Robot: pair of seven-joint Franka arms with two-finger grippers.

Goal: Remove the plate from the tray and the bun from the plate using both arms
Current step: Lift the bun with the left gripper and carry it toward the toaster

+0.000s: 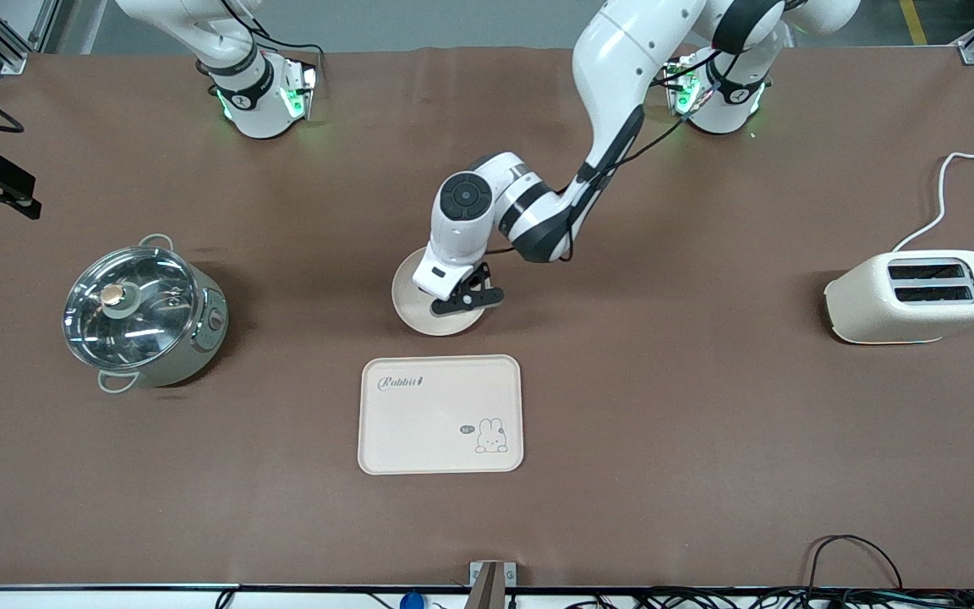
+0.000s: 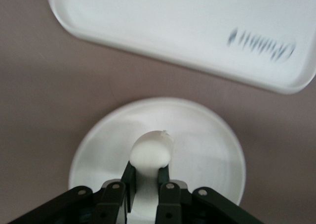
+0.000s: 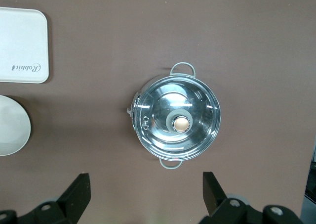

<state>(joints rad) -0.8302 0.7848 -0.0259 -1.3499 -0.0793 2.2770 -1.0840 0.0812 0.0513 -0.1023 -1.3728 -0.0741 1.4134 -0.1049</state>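
Bun [image 2: 151, 151] clamped in left tool [image 2: 146, 177], over plate [image 2: 207, 150].

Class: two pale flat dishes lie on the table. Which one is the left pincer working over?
The round plate, not the rectangular rabbit tray nearer the camera. The left pincer is shut on the bun, above the plate.
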